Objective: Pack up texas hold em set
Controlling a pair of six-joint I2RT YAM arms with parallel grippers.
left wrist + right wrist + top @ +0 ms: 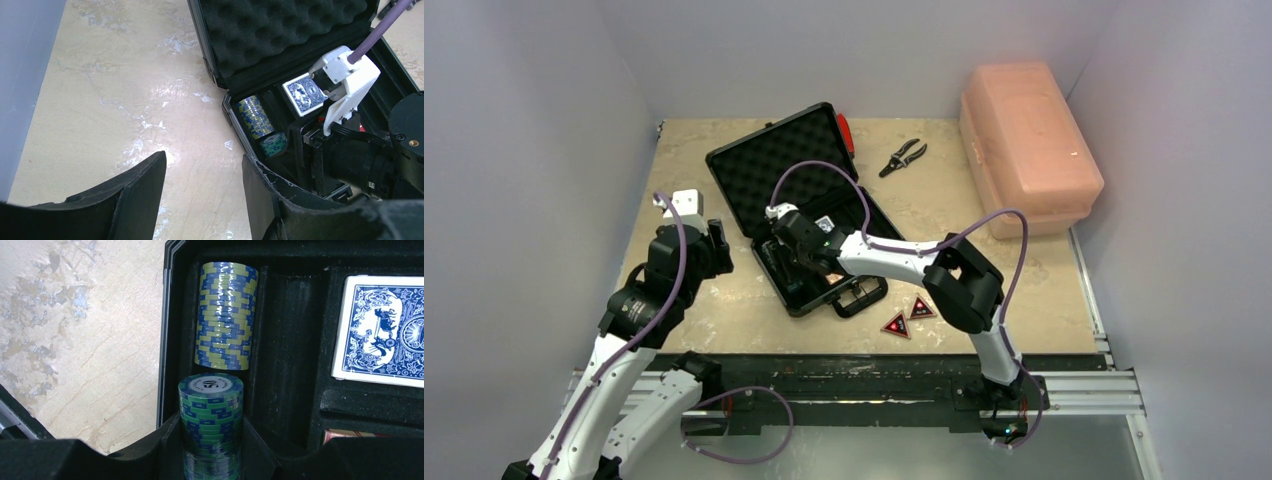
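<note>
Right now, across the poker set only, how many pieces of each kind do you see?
Chip rolls: 2, blue-yellow roll and green roll in the right claw
Card decks: 2, blue deck and red deck, mostly hidden
Case: 1
Total: 5

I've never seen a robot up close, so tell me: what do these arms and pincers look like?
The left arm and the right arm have smooth white shells joined by chunky black round joints. A thin purple cable loops along each. The left gripper and the right gripper each end in two broad matte black fingers. A white plastic bracket sits at the right wrist.
</note>
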